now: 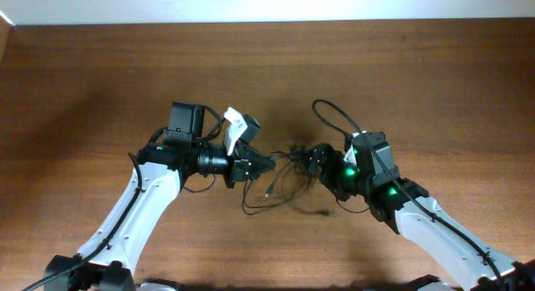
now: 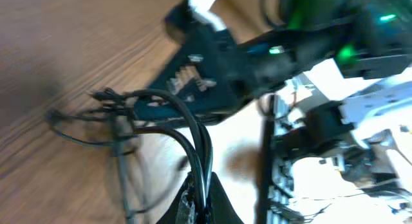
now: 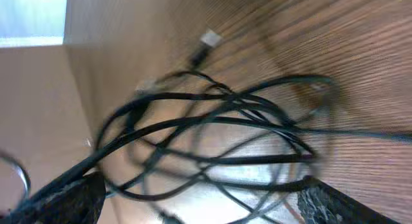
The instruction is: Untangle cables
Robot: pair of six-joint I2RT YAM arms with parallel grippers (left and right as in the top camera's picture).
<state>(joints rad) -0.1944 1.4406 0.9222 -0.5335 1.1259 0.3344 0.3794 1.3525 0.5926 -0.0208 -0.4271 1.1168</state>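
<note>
While the cables [image 1: 280,184] hung bunched in a knot from the left hand, above the counter [image 1: 100,74], right in the gap between the two arms, I figured we were only at the pull-it-apart stage, with nothing separated yet. The left hand [image 1: 264,164] looked pinched narrow on a couple of strands. Its wrist view was blurry, but the cords ran straight into the closed tips, so I called that a grip. The right hand [image 1: 312,160] was spread wide, its fingers [image 3: 61,195] at the far edges of its wrist view and a whole mess of loops hanging across the space between them, not clamped on anything.

From overhead, slack loops spilled toward me below the hands. A pale plug [image 3: 209,38] lay loose on the wood past the tangle in the right wrist view.

My read on the next move was to close the right hand on just one strand, ideally one the left wasn't holding, then draw the hands apart slowly. Grabbing the whole bundle would probably just cinch the knot tighter.
</note>
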